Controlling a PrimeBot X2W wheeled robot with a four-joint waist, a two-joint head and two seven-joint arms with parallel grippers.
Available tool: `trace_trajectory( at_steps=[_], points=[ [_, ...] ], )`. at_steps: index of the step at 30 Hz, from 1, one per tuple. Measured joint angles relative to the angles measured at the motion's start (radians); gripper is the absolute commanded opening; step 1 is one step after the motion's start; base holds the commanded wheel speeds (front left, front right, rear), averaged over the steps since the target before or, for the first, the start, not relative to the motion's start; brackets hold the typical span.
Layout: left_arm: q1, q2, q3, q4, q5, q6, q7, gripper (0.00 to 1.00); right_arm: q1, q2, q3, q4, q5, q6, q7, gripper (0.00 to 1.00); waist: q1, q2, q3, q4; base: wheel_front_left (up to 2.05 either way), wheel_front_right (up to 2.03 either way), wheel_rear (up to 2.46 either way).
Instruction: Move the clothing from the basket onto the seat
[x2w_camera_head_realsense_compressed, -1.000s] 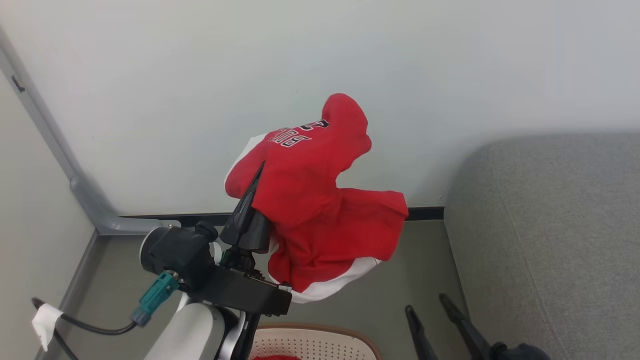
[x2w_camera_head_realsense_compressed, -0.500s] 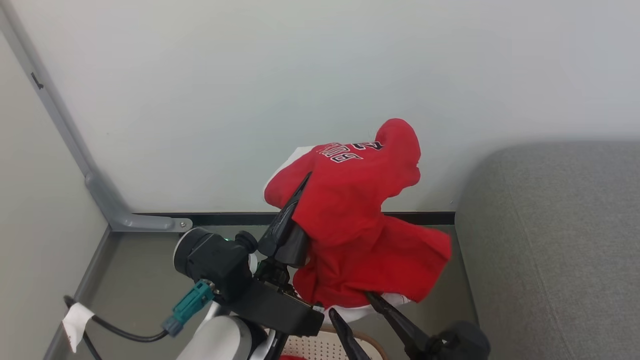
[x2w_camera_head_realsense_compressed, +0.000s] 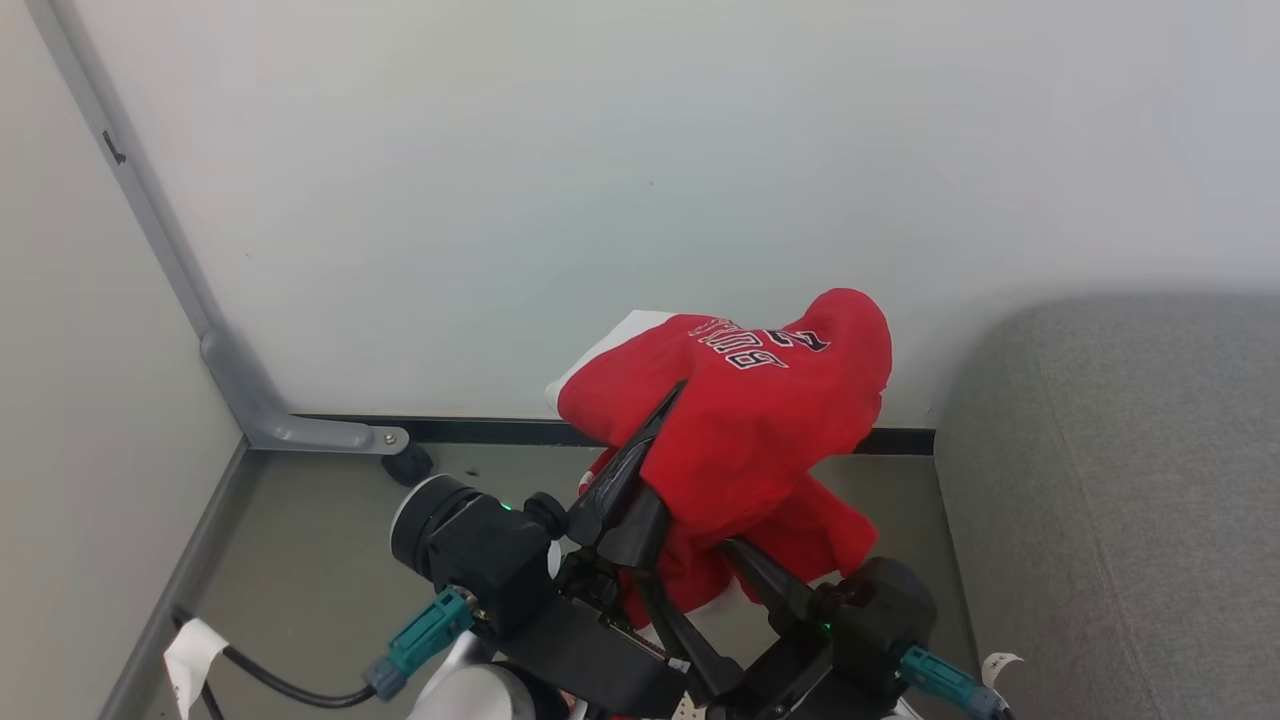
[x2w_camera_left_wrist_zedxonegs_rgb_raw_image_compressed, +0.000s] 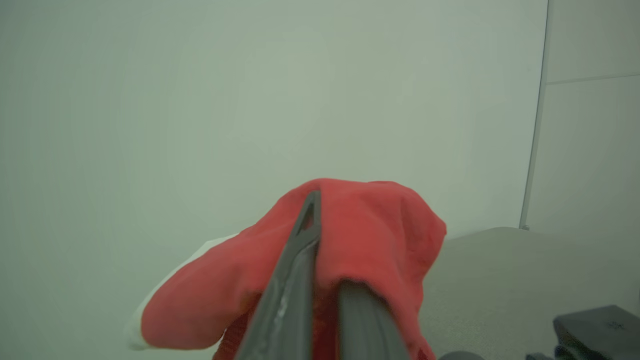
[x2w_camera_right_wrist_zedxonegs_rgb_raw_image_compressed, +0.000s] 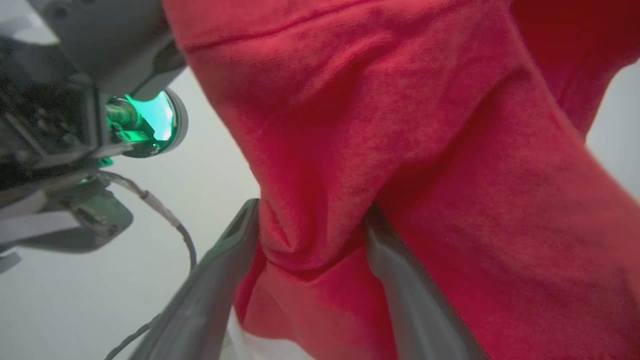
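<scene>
My left gripper (x2w_camera_head_realsense_compressed: 682, 395) is clamped shut on a bunch of the clothing (x2w_camera_head_realsense_compressed: 770, 420). One finger shows; the other is buried under cloth. My right gripper (x2w_camera_right_wrist_zedxonegs_rgb_raw_image_compressed: 310, 215) is spread wide, its fingers straddling a hanging fold without pinching it.

To do the step well, I judge: close the right on that fold for a second hold, or pull it clear. Then swing right with the cloth held high and let go only once it is above the cushion. The loose tail could snag.

The garment is red and limp, draped like a hood over my left fingers. It has a white panel at its far-left edge and black-and-white lettering on top. It hangs in the air above the grey floor (x2w_camera_head_realsense_compressed: 320, 560), in front of the wall (x2w_camera_head_realsense_compressed: 600, 180). The seat (x2w_camera_head_realsense_compressed: 1120, 480) is off to the right, not touching it.
</scene>
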Motion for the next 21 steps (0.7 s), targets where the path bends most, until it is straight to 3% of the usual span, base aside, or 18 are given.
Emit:
trace_trajectory(
  at_steps=[2,19,20,21],
  points=[
    [0.0,0.0,-0.003,-0.005,0.0,0.0,0.006,0.0,-0.022,0.0,0.02,0.005,0.019,-0.013,-0.001,0.0,0.0001,0.0,0.001,0.003,0.0,0.0,0.0],
    [0.002,0.002,-0.003,-0.029,-0.001,0.009,0.04,0.0,-0.078,-0.001,0.072,0.058,0.119,-0.065,-0.01,0.0,0.0,0.0001,0.004,0.004,0.0,0.0,0.0],
    [0.002,0.002,-0.003,-0.031,-0.001,0.014,0.044,0.16,-0.083,-0.001,0.071,0.06,0.121,-0.065,-0.01,0.0,0.0,0.0001,0.004,0.003,0.0,0.0,0.0],
    [0.004,0.002,-0.002,-0.033,-0.001,0.014,0.044,0.56,-0.089,-0.001,0.07,0.062,0.121,-0.066,-0.01,0.0,0.0,0.0001,0.005,0.002,0.0,0.0,0.0]
  ],
)
